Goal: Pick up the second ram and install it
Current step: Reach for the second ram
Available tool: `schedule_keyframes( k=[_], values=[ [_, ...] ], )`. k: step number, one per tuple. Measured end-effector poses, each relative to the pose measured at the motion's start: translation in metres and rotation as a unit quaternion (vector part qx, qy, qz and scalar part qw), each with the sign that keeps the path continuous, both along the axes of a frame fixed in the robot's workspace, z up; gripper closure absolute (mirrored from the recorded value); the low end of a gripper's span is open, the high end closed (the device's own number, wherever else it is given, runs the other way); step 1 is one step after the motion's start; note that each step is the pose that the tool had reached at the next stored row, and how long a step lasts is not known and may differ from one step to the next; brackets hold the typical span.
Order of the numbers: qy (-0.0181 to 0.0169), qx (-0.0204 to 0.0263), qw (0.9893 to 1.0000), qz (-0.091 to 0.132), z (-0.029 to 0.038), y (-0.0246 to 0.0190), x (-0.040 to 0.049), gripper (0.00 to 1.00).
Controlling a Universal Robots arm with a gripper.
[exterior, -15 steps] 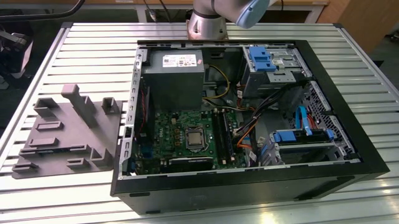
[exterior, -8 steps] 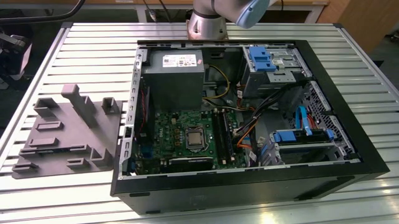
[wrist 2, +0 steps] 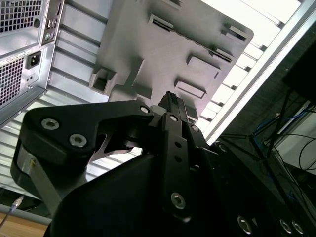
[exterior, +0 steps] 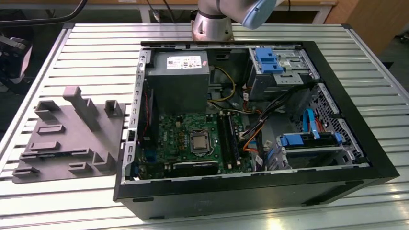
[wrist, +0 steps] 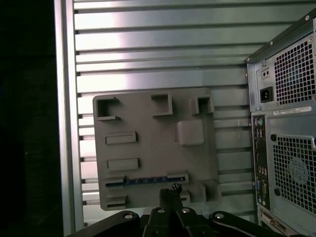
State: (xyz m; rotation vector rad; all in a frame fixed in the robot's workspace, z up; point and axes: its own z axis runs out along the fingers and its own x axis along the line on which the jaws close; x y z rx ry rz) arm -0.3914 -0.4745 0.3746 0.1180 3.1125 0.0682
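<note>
Plainly the jaws are drawn close together with nothing between them, hanging above the grey tray (wrist: 148, 143), which puts them near the slot they have to reach. The memory stick (wrist: 148, 180) stands on edge in a long slot of that tray, in the row nearest the jaw tips in the first wrist view, with only its blue-green edge showing. Held upright like that, its top edge is free to be pinched. By my reckoning the pick-up is not yet made.

The tray lies flat on the slatted metal bench (exterior: 96, 38), just beside the open computer case (exterior: 255, 191). The case rests on its side with the panel off, so the green board and its long slots face upward.

By count: one arm (exterior: 211, 21), one tray, one case, and one stick in the tray. Whether another stick already sits in the board's slots I cannot tell.
</note>
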Motion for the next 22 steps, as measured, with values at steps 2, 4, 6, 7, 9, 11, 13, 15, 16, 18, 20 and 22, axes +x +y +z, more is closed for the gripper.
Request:
schedule_keyframes(
  k=[2, 4, 6, 7, 9, 11, 13, 15, 16, 18, 20, 22],
  values=[
    [0.0000, 0.0000, 1.0000, 0.000, -0.0005, -0.0005, -0.0003, 0.89],
    [0.0000, 0.0000, 1.0000, 0.000, -0.0009, -0.0010, -0.0004, 0.89],
    [0.0000, 0.0000, 1.0000, 0.000, -0.0014, -0.0014, -0.0007, 0.89],
    [-0.0001, 0.0001, 1.0000, 0.000, -0.0017, -0.0016, -0.0008, 0.89],
    [0.0000, 0.0000, 1.0000, 0.000, -0.0023, -0.0020, -0.0010, 0.89],
    [0.0000, 0.0000, 1.0000, 0.000, -0.0029, -0.0024, -0.0012, 0.89],
    [0.0000, 0.0000, 1.0000, 0.000, -0.0036, -0.0027, -0.0014, 0.89],
    [0.0000, 0.0000, 1.0000, 0.000, -0.0043, -0.0029, -0.0016, 0.89],
    [0.0000, 0.0000, 1.0000, 0.000, -0.0045, -0.0031, -0.0016, 0.89],
    [0.0000, 0.0000, 1.0000, 0.000, -0.0051, -0.0033, -0.0018, 0.89],
    [0.0000, 0.0000, 1.0000, 0.000, -0.0056, -0.0035, -0.0018, 0.89],
    [0.0000, 0.0000, 1.0000, 0.000, -0.0063, -0.0037, -0.0019, 0.89]
  ],
)
